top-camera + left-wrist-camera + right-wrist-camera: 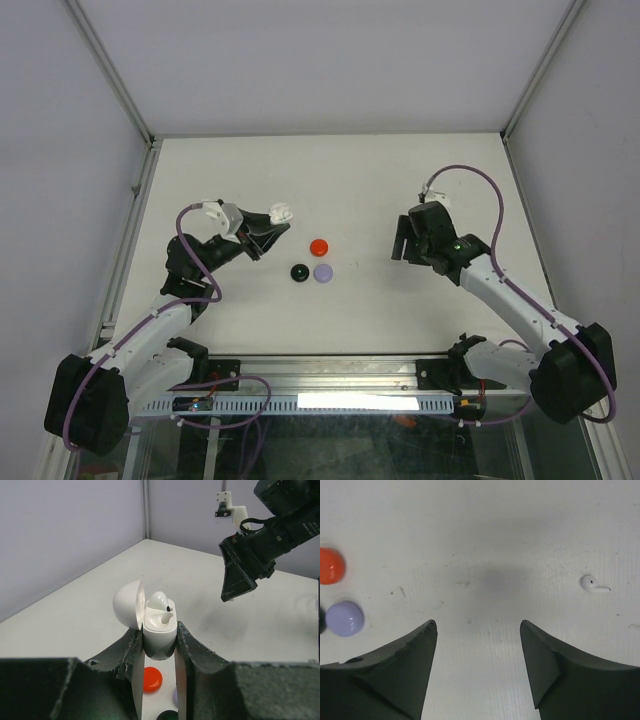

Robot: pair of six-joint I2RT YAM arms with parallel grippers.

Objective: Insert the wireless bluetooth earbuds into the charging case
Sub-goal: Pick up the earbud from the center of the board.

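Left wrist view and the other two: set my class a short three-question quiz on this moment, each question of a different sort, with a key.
1. True or false: the left hand is shut on the white charging case, whose lid stands open.
2. The right hand hangs open over the table. The loose white earbud is: A lying on the table; B between that hand's fingers; C in the charging case.
3. Fill in: beside the red case and the black case lies a third round case, coloured ____.
Key: 1 true; 2 A; 3 lavender.
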